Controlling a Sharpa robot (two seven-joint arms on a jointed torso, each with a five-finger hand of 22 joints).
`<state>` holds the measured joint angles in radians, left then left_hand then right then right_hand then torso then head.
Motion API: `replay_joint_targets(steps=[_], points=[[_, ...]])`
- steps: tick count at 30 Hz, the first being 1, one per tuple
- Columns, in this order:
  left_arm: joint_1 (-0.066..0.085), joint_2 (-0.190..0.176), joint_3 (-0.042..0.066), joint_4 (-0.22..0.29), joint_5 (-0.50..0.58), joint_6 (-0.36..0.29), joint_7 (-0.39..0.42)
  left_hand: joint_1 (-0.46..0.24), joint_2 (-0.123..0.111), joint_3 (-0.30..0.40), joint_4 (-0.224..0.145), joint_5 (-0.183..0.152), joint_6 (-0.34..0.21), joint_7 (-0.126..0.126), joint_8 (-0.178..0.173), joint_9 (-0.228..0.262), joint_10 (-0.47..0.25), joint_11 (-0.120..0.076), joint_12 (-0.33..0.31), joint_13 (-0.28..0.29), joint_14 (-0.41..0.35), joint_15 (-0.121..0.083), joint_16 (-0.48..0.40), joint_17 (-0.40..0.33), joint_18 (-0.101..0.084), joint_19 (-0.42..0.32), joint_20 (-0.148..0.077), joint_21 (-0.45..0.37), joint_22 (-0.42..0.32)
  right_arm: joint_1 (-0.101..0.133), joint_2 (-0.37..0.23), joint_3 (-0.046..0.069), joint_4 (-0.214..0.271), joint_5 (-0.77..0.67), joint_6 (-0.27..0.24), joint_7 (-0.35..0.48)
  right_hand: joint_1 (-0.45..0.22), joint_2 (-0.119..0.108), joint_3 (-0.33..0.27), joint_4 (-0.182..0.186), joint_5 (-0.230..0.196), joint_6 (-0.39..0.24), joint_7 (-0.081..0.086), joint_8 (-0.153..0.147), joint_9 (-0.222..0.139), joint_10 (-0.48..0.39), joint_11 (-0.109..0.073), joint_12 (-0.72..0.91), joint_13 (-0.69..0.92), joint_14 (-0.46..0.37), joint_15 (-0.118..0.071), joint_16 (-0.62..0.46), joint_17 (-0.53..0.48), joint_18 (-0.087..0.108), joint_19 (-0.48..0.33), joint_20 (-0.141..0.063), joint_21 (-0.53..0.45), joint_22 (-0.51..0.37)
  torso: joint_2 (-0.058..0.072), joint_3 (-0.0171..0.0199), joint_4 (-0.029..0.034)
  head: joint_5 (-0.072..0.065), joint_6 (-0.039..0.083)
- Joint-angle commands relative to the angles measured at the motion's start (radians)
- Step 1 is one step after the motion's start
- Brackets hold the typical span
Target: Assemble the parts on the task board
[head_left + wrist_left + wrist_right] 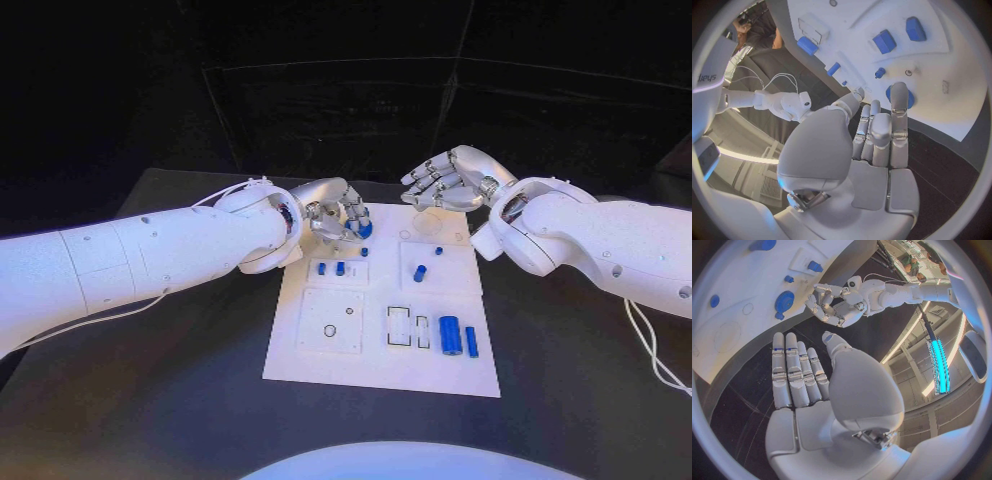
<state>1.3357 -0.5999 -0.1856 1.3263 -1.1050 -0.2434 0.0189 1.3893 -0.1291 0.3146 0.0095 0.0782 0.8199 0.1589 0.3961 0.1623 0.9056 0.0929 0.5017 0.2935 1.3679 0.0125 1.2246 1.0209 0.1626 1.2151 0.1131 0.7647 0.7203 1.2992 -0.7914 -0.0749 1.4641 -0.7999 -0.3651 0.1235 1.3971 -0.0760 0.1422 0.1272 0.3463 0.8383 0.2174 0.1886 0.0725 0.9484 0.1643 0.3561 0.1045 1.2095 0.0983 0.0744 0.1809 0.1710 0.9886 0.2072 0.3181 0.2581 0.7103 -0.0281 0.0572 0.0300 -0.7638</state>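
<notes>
Your bench (pixel 173 400) is black and bare around the task board (pixel 382 375), with dark room behind. The board lies below both hands, its far edge under the fingers. Judged from the layout, assembly is early: two long blue parts (pixel 450 334) lie loose at the near right, well short of the fingers; small ones (pixel 420 272) sit mid-board.

Left hand (pixel 335 212): fingers bent, one tip near a round blue part (pixel 909 95); no grip visible. Right hand (pixel 450 180): fingers extended together, holding nothing, beyond the board's far edge.
</notes>
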Motion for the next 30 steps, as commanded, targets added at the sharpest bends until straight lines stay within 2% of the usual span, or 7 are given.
replay_joint_targets(steps=[1, 4, 5, 9, 19, 24, 30], points=[[-0.002, 0.016, -0.002, -0.018, -0.167, -0.016, 0.056, -0.008, -0.013, 0.016, -0.003, -0.005, 0.02, 0.001, -0.028, -0.022, 0.002, 0.004, -0.031, -0.041, 0.028, 0.001, 0.034, 0.031, 0.006, 0.04, 0.0, 0.059, 0.057, 0.002, 0.002, 0.001, 0.002, 0.004, -0.005, 0.01, -0.005, -0.001, 0.0, -0.005, 0.003, -0.007, 0.019, 0.003, -0.001, -0.006, 0.002, 0.005, -0.001, -0.001, 0.009, -0.005, -0.001, 0.009, 0.009, 0.001, -0.004, -0.002, 0.002, -0.0004, -0.002, -0.003, 0.001], [-0.007, 0.033, -0.004, -0.037, -0.199, 0.001, 0.055, -0.017, -0.019, 0.029, -0.009, -0.005, 0.052, -0.003, -0.049, -0.039, 0.02, 0.002, -0.058, -0.079, 0.064, -0.002, 0.082, 0.084, -0.011, 0.095, -0.002, 0.151, 0.147, 0.002, 0.002, 0.001, 0.002, 0.004, -0.006, 0.01, -0.005, -0.001, 0.0, -0.005, 0.003, -0.007, 0.019, 0.003, -0.001, -0.006, 0.002, 0.005, -0.001, -0.001, 0.009, -0.005, -0.001, 0.009, 0.009, 0.001, -0.004, -0.002, 0.001, -0.0001, -0.0006, -0.004, 0.001], [-0.008, 0.039, -0.005, -0.044, -0.213, 0.01, 0.052, -0.021, -0.022, 0.039, -0.012, -0.005, 0.066, -0.005, -0.061, -0.048, 0.035, 0.002, -0.075, -0.1, 0.087, -0.007, 0.108, 0.114, -0.022, 0.129, -0.004, 0.206, 0.2, 0.002, 0.002, 0.001, 0.002, 0.004, -0.007, 0.01, -0.005, -0.001, 0.0, -0.005, 0.003, -0.007, 0.019, 0.003, -0.001, -0.006, 0.002, 0.005, -0.001, -0.001, 0.009, -0.005, -0.001, 0.009, 0.009, 0.001, -0.004, -0.002, 0.001, 0.0, -0.0003, -0.005, 0.002], [-0.012, 0.062, -0.005, -0.068, -0.255, 0.056, 0.03, -0.034, -0.033, 0.067, -0.023, -0.005, 0.102, -0.01, -0.101, -0.073, 0.078, -0.005, -0.126, -0.158, 0.111, -0.011, 0.13, 0.132, -0.034, 0.169, -0.011, 0.273, 0.266, 0.002, 0.003, 0.001, 0.002, 0.004, -0.012, 0.01, -0.004, 0.0, 0.0, -0.006, 0.005, -0.008, 0.019, 0.004, -0.001, -0.007, 0.002, 0.006, -0.003, 0.0, 0.009, -0.006, -0.002, 0.009, 0.01, 0.001, -0.005, -0.003, 0.0, -0.0001, 0.0, -0.007, 0.003], [-0.016, 0.114, -0.006, -0.118, -0.315, 0.112, -0.007, -0.047, -0.031, 0.074, -0.025, -0.006, 0.124, -0.013, -0.122, -0.085, 0.097, -0.006, -0.154, -0.187, 0.117, -0.013, 0.128, 0.117, -0.041, 0.187, -0.013, 0.303, 0.299, 0.002, 0.007, 0.001, 0.002, 0.004, -0.021, 0.009, -0.004, -0.001, 0.0, -0.006, 0.005, -0.008, 0.019, 0.004, -0.001, -0.007, 0.002, 0.006, -0.003, 0.0, 0.009, -0.006, -0.002, 0.009, 0.01, 0.001, -0.006, -0.003, 0.0, 0.0002, 0.0004, -0.008, 0.004], [-0.018, 0.127, -0.005, -0.131, -0.325, 0.128, -0.012, -0.049, -0.028, 0.079, -0.027, -0.006, 0.138, -0.015, -0.127, -0.087, 0.111, -0.008, -0.162, -0.198, 0.118, -0.015, 0.124, 0.105, -0.041, 0.192, -0.015, 0.308, 0.305, 0.002, 0.007, 0.001, 0.003, 0.004, -0.021, 0.01, -0.004, -0.001, 0.001, -0.007, 0.006, -0.008, 0.019, 0.004, -0.001, -0.007, 0.002, 0.007, -0.004, -0.001, 0.009, -0.006, -0.003, 0.009, 0.01, 0.001, -0.007, -0.004, 0.0, 0.0006, -0.0007, -0.01, 0.002], [-0.019, 0.141, -0.005, -0.145, -0.332, 0.151, -0.019, -0.049, -0.023, 0.087, -0.03, -0.006, 0.152, -0.018, -0.134, -0.09, 0.127, -0.011, -0.173, -0.209, 0.119, -0.017, 0.122, 0.098, -0.043, 0.195, -0.017, 0.314, 0.311, 0.002, 0.007, 0.001, 0.003, 0.004, -0.021, 0.01, -0.004, 0.0, 0.001, -0.007, 0.008, -0.009, 0.019, 0.005, -0.001, -0.008, 0.002, 0.007, -0.005, -0.001, 0.009, -0.007, -0.004, 0.009, 0.011, 0.001, -0.008, -0.005, 0.0, 0.0005, 0.0017, -0.013, 0.001]])
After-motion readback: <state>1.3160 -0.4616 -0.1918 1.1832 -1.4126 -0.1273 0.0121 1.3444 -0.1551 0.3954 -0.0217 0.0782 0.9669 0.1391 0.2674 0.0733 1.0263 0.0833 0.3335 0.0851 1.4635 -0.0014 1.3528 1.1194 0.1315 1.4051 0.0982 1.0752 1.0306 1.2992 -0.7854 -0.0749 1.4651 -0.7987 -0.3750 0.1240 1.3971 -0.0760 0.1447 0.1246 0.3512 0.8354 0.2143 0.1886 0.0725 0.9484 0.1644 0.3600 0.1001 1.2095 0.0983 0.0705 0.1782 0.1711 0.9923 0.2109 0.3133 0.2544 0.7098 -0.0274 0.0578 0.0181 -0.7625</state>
